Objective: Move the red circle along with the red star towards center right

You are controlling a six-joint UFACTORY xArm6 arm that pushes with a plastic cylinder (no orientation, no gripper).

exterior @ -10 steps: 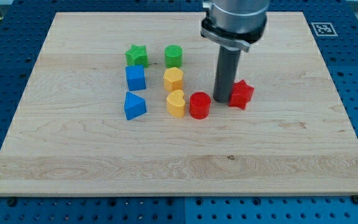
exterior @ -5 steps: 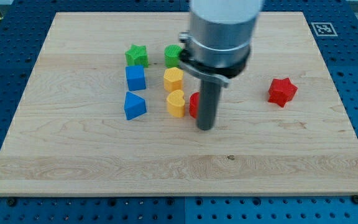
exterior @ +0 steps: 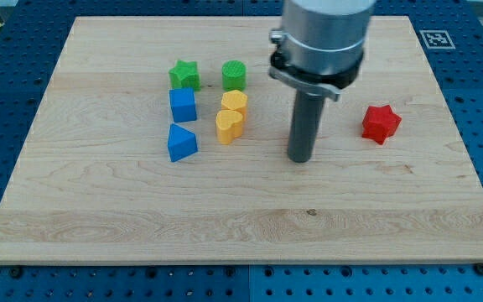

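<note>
The red star lies on the wooden board at the view's centre right. The red circle does not show in this view; it may be hidden behind the rod, but I cannot tell. My tip rests on the board near the middle, well left of the red star and right of the yellow heart. The rod rises from the tip to the grey arm body at the view's top.
Left of the tip stands a cluster: green star, green circle, blue cube, yellow hexagon touching the yellow heart, and a blue wedge-shaped block. A marker tag sits at the board's top right corner.
The red star went from beside the rod to the centre right. My tip swung left to the red circle, then back right. The red circle is now out of sight; the yellow heart shifted up-left.
</note>
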